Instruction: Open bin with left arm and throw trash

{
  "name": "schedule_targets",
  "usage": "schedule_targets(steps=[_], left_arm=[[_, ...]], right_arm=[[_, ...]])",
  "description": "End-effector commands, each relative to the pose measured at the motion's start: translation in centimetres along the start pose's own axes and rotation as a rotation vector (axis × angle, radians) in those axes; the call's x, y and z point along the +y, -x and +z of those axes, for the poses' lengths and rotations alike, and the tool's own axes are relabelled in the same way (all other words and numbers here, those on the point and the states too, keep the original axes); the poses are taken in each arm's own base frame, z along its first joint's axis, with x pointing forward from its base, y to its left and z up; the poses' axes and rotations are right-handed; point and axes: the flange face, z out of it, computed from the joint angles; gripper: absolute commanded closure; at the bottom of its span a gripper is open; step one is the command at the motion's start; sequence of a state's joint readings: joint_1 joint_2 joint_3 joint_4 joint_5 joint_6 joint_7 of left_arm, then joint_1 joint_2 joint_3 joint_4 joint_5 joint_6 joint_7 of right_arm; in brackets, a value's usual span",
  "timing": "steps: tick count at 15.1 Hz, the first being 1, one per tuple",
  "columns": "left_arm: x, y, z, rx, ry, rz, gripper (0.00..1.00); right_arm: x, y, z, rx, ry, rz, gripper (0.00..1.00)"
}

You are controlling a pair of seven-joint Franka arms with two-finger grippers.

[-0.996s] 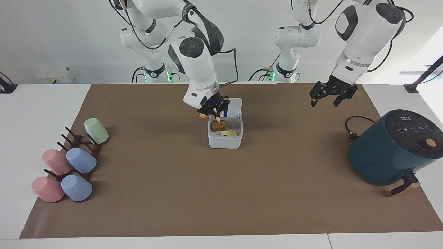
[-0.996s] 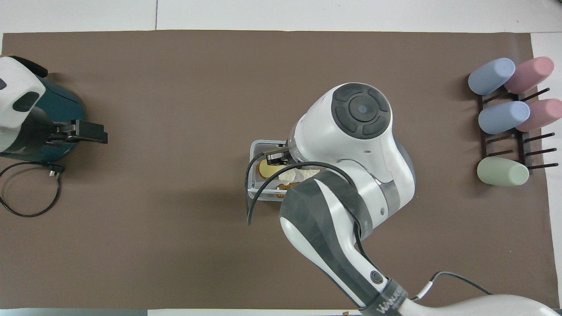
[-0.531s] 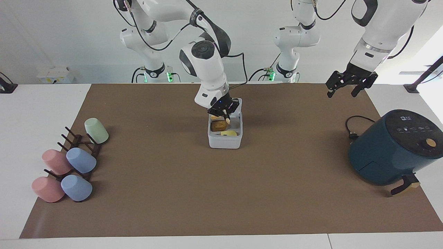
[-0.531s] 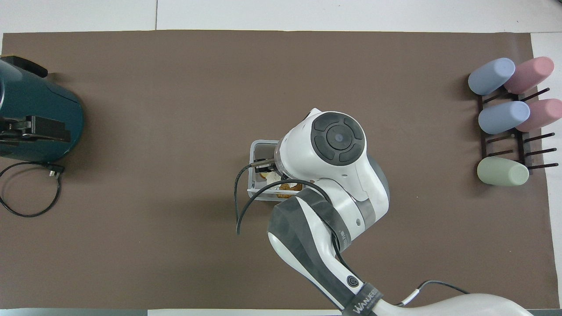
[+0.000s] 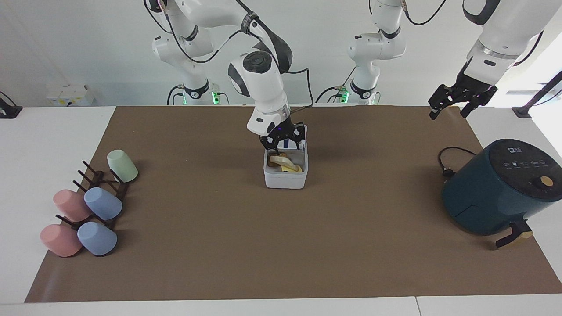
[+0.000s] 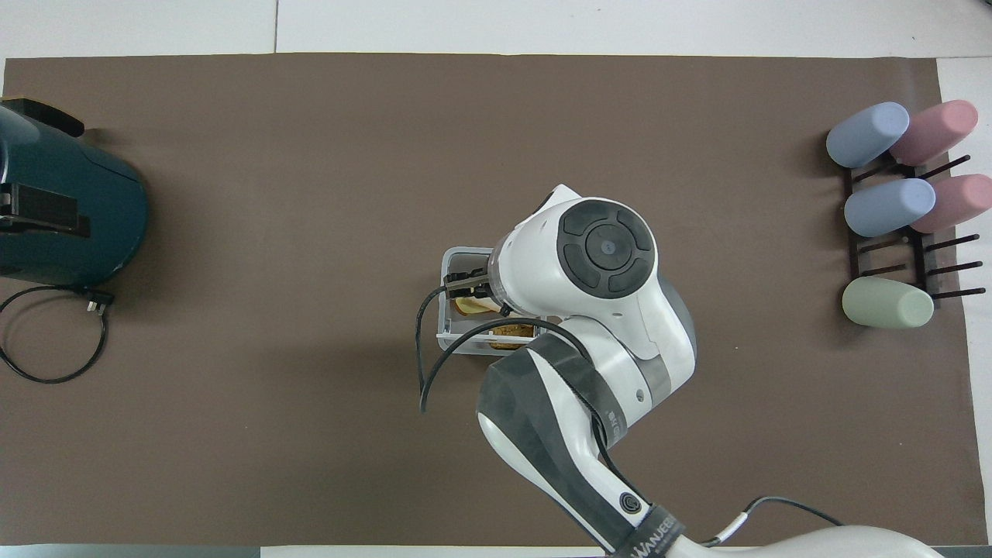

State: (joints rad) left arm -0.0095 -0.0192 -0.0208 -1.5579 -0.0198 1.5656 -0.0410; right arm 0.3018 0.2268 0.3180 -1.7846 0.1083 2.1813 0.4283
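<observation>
The white-grey bin (image 5: 284, 181) stands mid-table with its lid (image 5: 301, 132) upright on the edge nearer the robots. Inside lie the white bread slice (image 5: 280, 160) and the yellow cheese chunk (image 5: 293, 168); the nugget is mostly covered. My right gripper (image 5: 284, 145) hangs open and empty just over the bin's mouth. In the overhead view it (image 6: 467, 281) covers much of the bin (image 6: 446, 267), with bread (image 6: 465, 307) and a bit of nugget (image 6: 513, 332) showing. My left gripper (image 5: 448, 115) is raised and open, over the air fryer (image 6: 77, 225) in the overhead view (image 6: 43, 213).
A dark teal air fryer (image 5: 500, 188) with a coiled black cord (image 5: 448, 164) stands at the left arm's end of the table. A rack with several pastel cups (image 5: 94, 206) lies at the right arm's end. A brown mat (image 5: 281, 245) covers the table.
My right gripper has opened and the bread slice it held now lies in the bin. My left gripper has risen and moved toward its own end of the table.
</observation>
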Motion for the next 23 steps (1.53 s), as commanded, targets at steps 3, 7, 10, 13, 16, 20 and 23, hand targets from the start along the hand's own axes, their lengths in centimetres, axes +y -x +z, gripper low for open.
schedule_targets(steps=[3, 7, 10, 13, 16, 20, 23], left_arm=[[0.5, 0.8, -0.4, -0.041, -0.019, 0.061, 0.00], [0.5, 2.1, -0.4, -0.050, -0.021, 0.064, 0.00], [0.4, 2.2, -0.4, -0.045, -0.021, 0.062, 0.00], [0.4, 2.4, -0.3, -0.054, -0.021, 0.062, 0.00], [0.4, 2.4, -0.4, -0.050, -0.021, 0.070, 0.00], [0.4, 2.4, -0.4, -0.051, -0.021, 0.068, 0.00], [0.4, 2.4, -0.4, -0.051, -0.021, 0.070, 0.00]], right_arm=[[2.7, -2.2, -3.1, 0.049, 0.070, -0.001, 0.00], [9.4, -5.3, -12.8, -0.013, 0.194, 0.026, 0.00], [14.7, -4.9, -20.0, -0.029, 0.225, 0.071, 0.00], [21.2, -3.6, -24.3, -0.087, 0.253, 0.116, 0.00], [25.5, -1.7, -23.6, -0.145, 0.277, 0.154, 0.00], [28.5, -0.9, -23.9, -0.167, 0.278, 0.190, 0.00], [30.0, 0.3, -24.4, -0.211, 0.273, 0.141, 0.00]])
